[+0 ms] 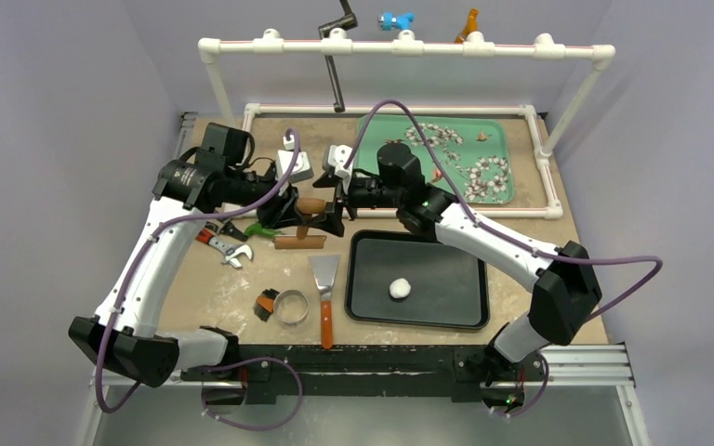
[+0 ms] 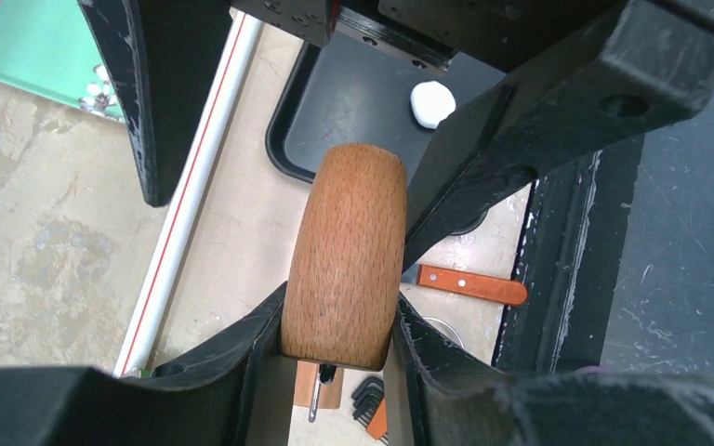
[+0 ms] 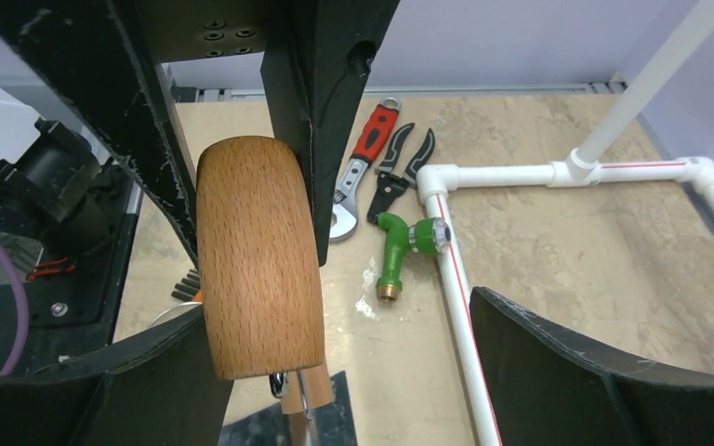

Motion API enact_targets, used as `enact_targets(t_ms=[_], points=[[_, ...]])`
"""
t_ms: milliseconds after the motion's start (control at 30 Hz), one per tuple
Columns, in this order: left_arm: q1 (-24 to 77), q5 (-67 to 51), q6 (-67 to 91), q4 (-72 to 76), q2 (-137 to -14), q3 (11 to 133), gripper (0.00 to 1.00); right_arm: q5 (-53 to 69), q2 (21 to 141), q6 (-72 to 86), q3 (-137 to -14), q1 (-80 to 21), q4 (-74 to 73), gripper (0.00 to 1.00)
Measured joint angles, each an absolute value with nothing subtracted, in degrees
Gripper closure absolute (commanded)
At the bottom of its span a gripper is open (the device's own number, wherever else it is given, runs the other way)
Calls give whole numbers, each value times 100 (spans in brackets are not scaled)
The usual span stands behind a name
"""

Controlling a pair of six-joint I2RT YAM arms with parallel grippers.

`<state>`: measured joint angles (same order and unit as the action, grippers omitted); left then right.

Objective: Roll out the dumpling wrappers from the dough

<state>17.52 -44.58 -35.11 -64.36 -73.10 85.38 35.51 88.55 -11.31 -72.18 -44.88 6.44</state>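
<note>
Right now, gripping the wooden roller [image 2: 344,269] tight between the two black fingers [image 2: 242,362] of the left gripper [image 2: 341,302], up above the table [image 1: 558,242]. Spread wide open on the right gripper [image 3: 335,311], with one black finger close by the roller's side and the other finger [image 3: 595,372] well apart from it. Four fingers crowding round the one roller, two from each side.

Over on the black tray [image 1: 446,297], sitting alone near its middle: the dough lump [image 1: 400,289], small, white and round, not yet rolled flat. Well apart from the roller. From the left wrist, peeking out past a right finger crossing in front.

Just left of the black tray, lying flat: a scraper [image 1: 324,297] with an orange handle. Beside that, a metal ring cutter [image 1: 290,321], and just beside the ring, a bunch of hex keys [image 1: 265,303]. Close under the roller, a small wooden piece [image 1: 299,242]; hard to tell whether joined to it.

Further left on the table: an adjustable wrench [image 3: 358,181] with a red grip, black pliers [image 3: 400,167] and a green hose nozzle [image 3: 395,255], all close together by the near corner of the white pipe frame [image 3: 511,174]. Inside that frame, a green tray [image 1: 502,135] with white flower prints.
</note>
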Motion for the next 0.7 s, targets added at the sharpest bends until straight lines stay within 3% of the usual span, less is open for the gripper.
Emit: enact_targets(t_ms=[233, 467, 567, 700], points=[[1883, -4270, -3568, -6445, -7334, 8538, 100, 3830, 9279, -1269, -7625, -4486, 272, 22], [1927, -4180, -3559, -6449, -7343, 8538, 100, 4303, 9520, -1267, -7721, -4480, 283, 23], [1929, -4200, -3500, -6434, -7343, 8536, 100, 4453, 9533, -1181, -7638, -4456, 495, 36], [1927, -4198, -3411, -6392, -7343, 8538, 100, 4611, 9535, -1033, -7526, -4460, 733, 39]])
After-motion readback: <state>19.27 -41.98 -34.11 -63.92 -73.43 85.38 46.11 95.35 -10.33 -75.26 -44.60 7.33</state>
